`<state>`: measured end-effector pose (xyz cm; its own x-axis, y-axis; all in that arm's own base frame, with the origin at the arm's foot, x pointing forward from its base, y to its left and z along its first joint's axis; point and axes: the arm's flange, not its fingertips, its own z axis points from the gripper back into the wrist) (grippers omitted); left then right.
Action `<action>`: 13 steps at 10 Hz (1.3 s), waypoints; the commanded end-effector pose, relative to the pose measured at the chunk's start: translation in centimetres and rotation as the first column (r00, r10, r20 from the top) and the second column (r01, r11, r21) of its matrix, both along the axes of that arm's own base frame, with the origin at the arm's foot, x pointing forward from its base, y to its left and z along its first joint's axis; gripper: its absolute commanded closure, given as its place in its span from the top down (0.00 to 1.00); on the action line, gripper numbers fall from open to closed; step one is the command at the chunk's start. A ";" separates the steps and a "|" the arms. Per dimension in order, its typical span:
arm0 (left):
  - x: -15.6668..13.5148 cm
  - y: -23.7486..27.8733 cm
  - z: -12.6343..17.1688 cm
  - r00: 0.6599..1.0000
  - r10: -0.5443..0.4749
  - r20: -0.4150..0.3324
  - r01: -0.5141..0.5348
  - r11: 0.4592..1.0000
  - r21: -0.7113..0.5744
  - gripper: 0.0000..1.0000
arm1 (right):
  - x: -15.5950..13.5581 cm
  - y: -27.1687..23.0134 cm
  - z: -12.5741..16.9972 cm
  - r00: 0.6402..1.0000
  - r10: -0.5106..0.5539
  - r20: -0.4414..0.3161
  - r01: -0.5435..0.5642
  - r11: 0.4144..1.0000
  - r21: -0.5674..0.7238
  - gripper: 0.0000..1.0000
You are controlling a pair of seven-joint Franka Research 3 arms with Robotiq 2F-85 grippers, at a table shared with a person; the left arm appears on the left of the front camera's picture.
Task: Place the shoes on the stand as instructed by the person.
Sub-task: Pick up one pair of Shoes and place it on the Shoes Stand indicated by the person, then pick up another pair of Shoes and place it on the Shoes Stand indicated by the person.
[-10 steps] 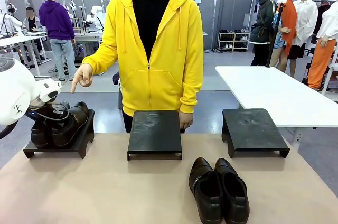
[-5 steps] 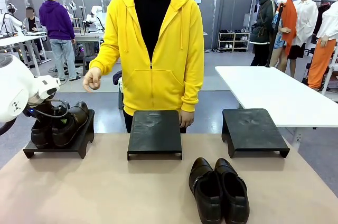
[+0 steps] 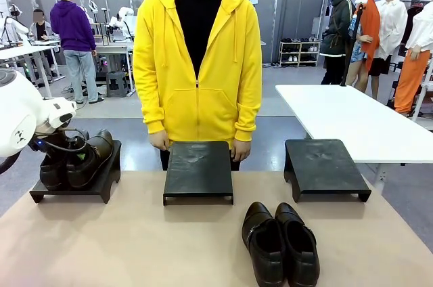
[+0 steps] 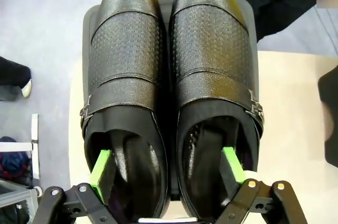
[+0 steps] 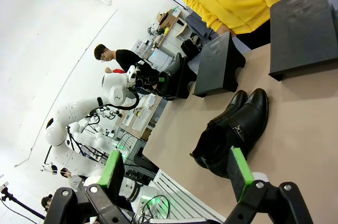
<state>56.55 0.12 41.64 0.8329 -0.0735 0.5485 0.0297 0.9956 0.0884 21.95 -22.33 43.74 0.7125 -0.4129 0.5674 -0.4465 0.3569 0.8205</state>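
Left wrist view: left gripper [image 4: 168, 165] spread wide, not clamping, one green pad down inside each shoe of the textured pair [image 4: 211, 49], seated on the stand [image 4: 91, 20] directly beneath. Right gripper [image 5: 175, 171] released, empty; second pair [image 5: 237, 123] on table [image 5: 306, 139] just ahead.

White rounded left arm [image 3: 24, 121], black cable [image 3: 64, 146] — black left gripper [image 4: 166, 160], green pads [image 4: 100, 171].

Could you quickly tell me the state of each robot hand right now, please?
Left hand: open, one finger inside each of the shoes on the stand.
Right hand: open, holding nothing.
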 end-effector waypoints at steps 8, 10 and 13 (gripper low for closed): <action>-0.8 0.9 5.7 0.999 -0.001 -0.037 -0.001 0.999 -0.050 1.00 | -0.1 -0.1 0.2 1.000 0.000 0.018 0.000 1.000 0.004 1.00; -3.9 3.2 10.9 0.992 -0.074 -0.101 0.057 0.985 -0.161 1.00 | -0.1 -0.1 0.2 1.000 0.000 0.018 0.000 1.000 0.004 1.00; -10.6 8.1 16.0 0.974 -0.192 -0.119 0.119 0.883 -0.453 1.00 | -0.1 -0.1 0.2 1.000 0.000 0.018 0.000 1.000 0.004 1.00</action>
<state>47.12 5.53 57.56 0.8770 -0.0053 0.4805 0.1555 0.9493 -0.2733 21.97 -22.32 43.73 0.7132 -0.4124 0.5668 -0.4461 0.3568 0.8208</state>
